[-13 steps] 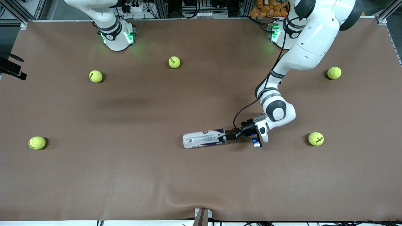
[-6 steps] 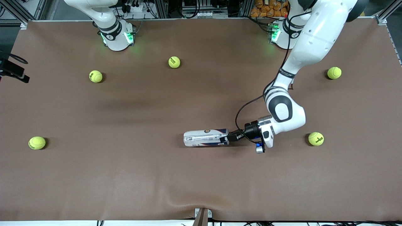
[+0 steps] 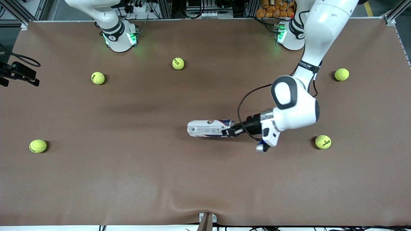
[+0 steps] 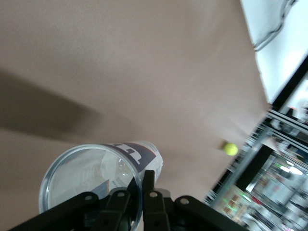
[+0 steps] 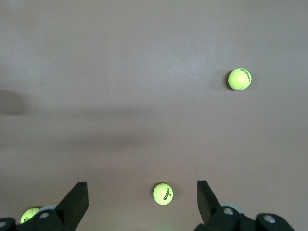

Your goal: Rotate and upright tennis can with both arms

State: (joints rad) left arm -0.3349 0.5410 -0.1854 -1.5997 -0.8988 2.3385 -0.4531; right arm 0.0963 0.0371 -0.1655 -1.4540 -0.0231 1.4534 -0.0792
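The tennis can [image 3: 209,128], a clear tube with a white and dark-blue label, lies roughly level over the middle of the table. My left gripper [image 3: 231,131] is shut on its open rim at the end toward the left arm's side. In the left wrist view the can [image 4: 101,168] points away from the camera, and my left gripper [image 4: 143,185] pinches the clear wall with one finger inside the rim and one outside. My right gripper [image 5: 142,193] hangs open high over bare table with nothing between its fingers.
Several tennis balls are scattered on the brown table [image 3: 128,179]: one [image 3: 323,141] close to the left arm's wrist, others [image 3: 341,74], [image 3: 178,63], [image 3: 98,78], [image 3: 38,146]. Black hardware with a cable [image 3: 19,72] pokes in at the right arm's end.
The left arm's wrist has swung upward and the can has risen with it, moving up in the front view and rolling about its axis. The black hardware at the edge crept lower.
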